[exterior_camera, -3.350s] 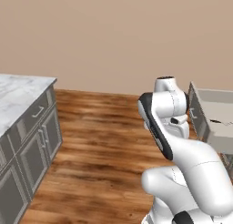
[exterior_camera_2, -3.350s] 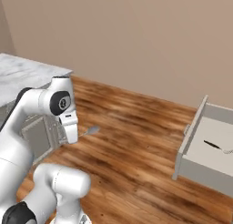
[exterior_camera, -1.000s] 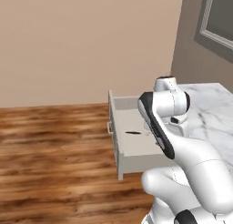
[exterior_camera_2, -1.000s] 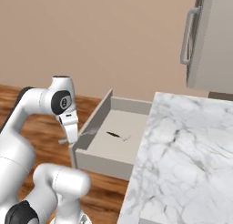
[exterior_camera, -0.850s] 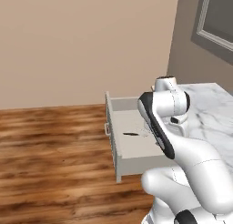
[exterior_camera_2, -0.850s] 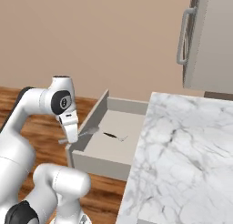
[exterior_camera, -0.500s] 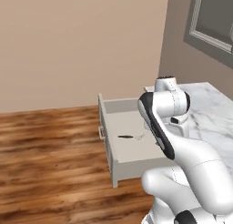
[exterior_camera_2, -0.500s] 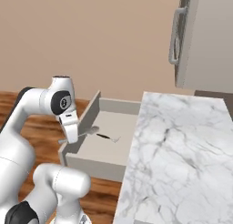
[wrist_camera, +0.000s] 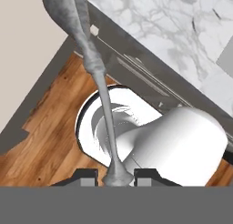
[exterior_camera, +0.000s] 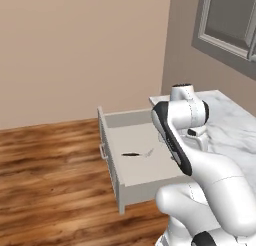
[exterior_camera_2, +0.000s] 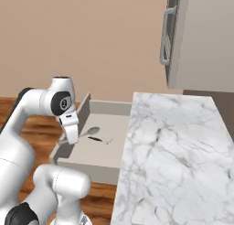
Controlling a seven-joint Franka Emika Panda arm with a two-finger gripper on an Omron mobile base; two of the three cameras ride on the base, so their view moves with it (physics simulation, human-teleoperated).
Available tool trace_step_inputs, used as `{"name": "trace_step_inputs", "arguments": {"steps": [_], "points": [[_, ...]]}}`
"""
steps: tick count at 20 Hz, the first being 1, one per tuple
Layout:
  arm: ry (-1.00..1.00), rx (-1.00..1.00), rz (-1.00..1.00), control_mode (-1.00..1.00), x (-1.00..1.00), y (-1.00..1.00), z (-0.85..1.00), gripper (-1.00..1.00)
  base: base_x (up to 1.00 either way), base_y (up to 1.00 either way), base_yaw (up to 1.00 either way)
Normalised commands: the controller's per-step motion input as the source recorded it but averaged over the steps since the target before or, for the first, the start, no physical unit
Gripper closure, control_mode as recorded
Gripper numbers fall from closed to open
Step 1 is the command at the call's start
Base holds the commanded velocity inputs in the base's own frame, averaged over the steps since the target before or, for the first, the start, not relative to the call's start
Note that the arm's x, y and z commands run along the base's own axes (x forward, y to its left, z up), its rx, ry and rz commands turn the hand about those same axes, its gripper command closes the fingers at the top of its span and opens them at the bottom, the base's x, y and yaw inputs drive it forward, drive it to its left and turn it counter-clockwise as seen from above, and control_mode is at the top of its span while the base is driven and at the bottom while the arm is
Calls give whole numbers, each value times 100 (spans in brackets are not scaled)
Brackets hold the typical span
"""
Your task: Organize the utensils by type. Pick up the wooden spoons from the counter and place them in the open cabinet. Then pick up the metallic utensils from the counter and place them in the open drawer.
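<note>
The gripper (wrist_camera: 116, 174) clamps the handle end of a silver spoon (wrist_camera: 93, 63) beside the open drawer (exterior_camera: 137, 182), where the dark-handled utensil (exterior_camera: 131, 154) already lies; held so near its tip, the spoon could swing and miss.

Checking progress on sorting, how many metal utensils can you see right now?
2. A dark-handled utensil lies inside the open drawer, and a silver spoon is held in the gripper, jaws closed on its handle. Others may be hidden behind the arm.
</note>
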Motion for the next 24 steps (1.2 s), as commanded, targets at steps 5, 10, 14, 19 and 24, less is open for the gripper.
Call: {"name": "trace_step_inputs", "arguments": {"steps": [5,10,14,19,24], "points": [[0,0,-3,-100,9,-3,1,100,35,-17,-13],[0,0,-13,-100,63,-7,0,100,0,0,0],[0,0,-8,-100,76,0,-2,100,0,0,0],[-4,0,-1,-100,72,6,-26,100,0,0,0],[-12,0,2,-100,53,14,-63,100,0,0,0]]}}
